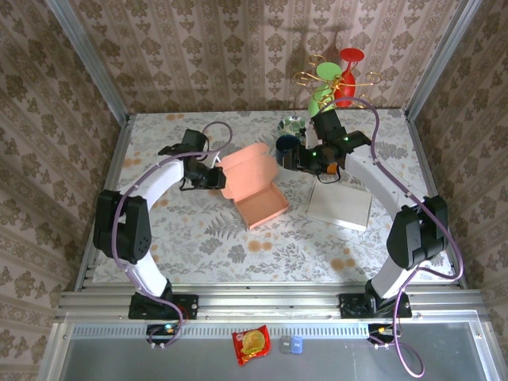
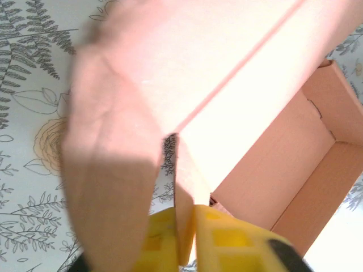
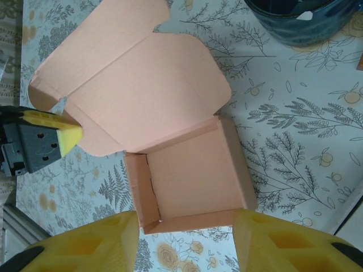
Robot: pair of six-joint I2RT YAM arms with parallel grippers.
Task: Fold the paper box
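Observation:
The pink paper box (image 1: 254, 186) lies mid-table, its tray (image 3: 193, 175) open and its lid (image 3: 136, 85) raised toward the back left. My left gripper (image 2: 187, 238) is shut on a side flap of the lid, the thin card pinched between the yellow pads (image 2: 227, 241). From above, the left gripper (image 1: 218, 178) sits at the box's left edge. It also appears in the right wrist view (image 3: 51, 139), at the flap. My right gripper (image 3: 184, 241) is open by the lid's right edge, holding nothing. From above, the right gripper (image 1: 290, 157) is at the box's back right.
A dark blue bowl (image 1: 287, 144) stands just behind the right gripper. A white board (image 1: 340, 205) lies right of the box. A wire stand with red and green discs (image 1: 337, 75) and a small shiny dish (image 1: 292, 123) are at the back.

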